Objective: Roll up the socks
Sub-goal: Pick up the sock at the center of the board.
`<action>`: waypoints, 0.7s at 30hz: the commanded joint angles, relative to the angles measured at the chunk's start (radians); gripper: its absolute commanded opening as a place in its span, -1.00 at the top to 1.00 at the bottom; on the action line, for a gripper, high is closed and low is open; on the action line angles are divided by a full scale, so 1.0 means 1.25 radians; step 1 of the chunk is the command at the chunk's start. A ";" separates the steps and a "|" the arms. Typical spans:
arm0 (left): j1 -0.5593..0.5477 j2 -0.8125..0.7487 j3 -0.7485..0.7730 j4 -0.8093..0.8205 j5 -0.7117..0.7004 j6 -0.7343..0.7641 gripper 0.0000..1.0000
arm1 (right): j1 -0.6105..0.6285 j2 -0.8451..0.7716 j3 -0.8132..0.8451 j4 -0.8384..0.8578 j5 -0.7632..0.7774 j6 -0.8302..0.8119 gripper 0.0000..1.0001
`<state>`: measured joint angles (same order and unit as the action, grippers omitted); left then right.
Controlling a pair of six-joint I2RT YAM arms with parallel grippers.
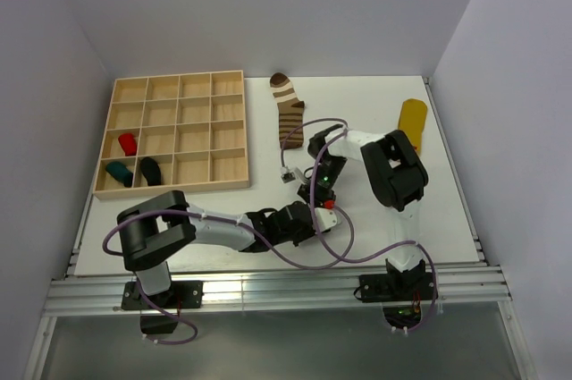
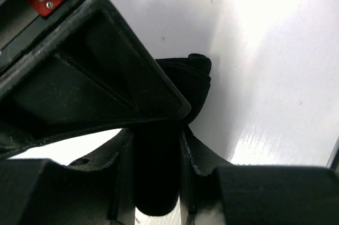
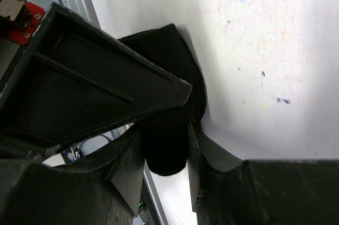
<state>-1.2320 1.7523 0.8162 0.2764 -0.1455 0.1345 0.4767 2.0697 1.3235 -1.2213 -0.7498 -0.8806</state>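
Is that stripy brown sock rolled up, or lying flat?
Lying flat, not rolled: the striped sock shows its whole length, toe to cuff, spread on the table.

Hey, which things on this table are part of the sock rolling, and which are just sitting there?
Part of the job: black sock, between the left gripper and right gripper; brown-and-cream striped sock; yellow sock.
Just lying about: wooden divider tray; red bundle, teal bundle, dark bundle in it.

Table; tray (wooden); striped sock
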 commanded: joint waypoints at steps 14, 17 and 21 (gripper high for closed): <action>0.036 0.011 -0.037 -0.021 0.105 -0.100 0.99 | -0.218 -0.134 0.096 -0.156 -0.025 -0.143 0.11; 0.041 0.003 -0.032 -0.021 0.109 -0.100 1.00 | -0.232 -0.140 0.100 -0.157 -0.022 -0.141 0.10; 0.079 -0.037 -0.034 -0.015 0.109 -0.162 1.00 | -0.250 -0.144 0.108 -0.136 -0.011 -0.102 0.10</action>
<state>-1.1656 1.7435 0.7940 0.3401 -0.0521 0.0006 0.1791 1.9354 1.4235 -1.3247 -0.7708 -1.0187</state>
